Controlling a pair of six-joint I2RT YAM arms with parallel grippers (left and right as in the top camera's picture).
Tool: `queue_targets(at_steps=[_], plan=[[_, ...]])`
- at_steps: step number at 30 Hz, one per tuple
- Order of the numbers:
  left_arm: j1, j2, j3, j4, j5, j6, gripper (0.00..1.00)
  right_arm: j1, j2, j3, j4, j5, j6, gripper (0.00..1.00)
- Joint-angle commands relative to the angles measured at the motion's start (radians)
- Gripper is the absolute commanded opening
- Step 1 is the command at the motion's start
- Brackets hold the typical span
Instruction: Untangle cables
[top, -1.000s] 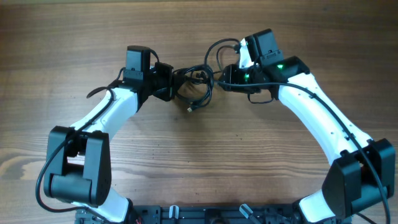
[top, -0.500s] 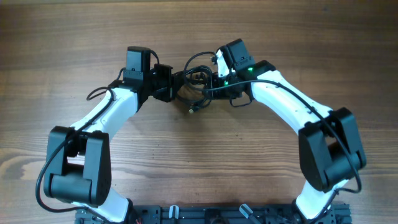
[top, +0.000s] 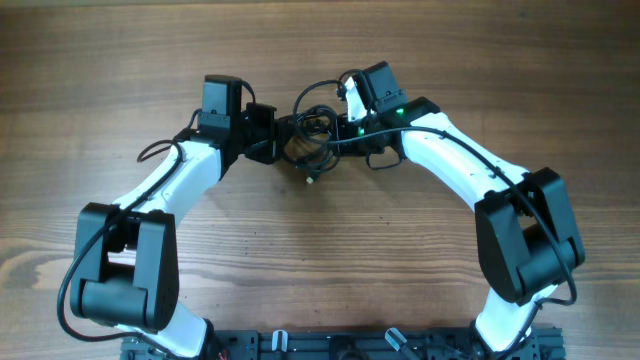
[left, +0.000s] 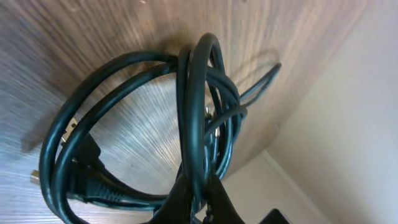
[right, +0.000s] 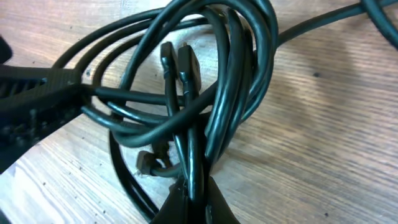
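Left gripper and right gripper both clamp the cables, upper centre; pulling apart may tighten the knot.

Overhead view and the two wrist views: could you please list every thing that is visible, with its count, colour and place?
cables: one tangled bundle, strand count unclear, black, far middle of the table, between the two grippers
plug ends: at least two, black, inside the bundle
table: one, brown wood, under everything
left arm: one, white and black, left side
right arm: one, white and black, right side
left gripper: one, black, shut on a cable strand
right gripper: one, black, shut on a cable strand
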Motion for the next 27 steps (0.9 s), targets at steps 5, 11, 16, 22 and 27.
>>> queue_targets(at_steps=[5, 11, 16, 22, 27], plan=[[-0.005, -0.005, 0.003, -0.094, -0.183, -0.004, 0.04, -0.016, -0.187, 0.015, -0.081, -0.03, -0.041, 0.04], [-0.005, -0.005, 0.003, -0.142, -0.217, -0.001, 0.04, -0.082, -0.447, 0.015, -0.085, -0.031, -0.04, 0.04], [-0.005, -0.005, 0.003, -0.142, -0.221, 0.0, 0.04, -0.158, -0.595, 0.015, -0.086, -0.03, -0.001, 0.04], [-0.005, -0.005, 0.003, -0.05, -0.148, 0.183, 0.04, -0.17, -0.613, 0.015, -0.201, -0.031, 0.0, 0.04], [-0.004, -0.005, 0.003, 0.185, 0.148, 0.418, 0.04, -0.17, -0.576, 0.014, -0.282, -0.031, -0.003, 0.04]])
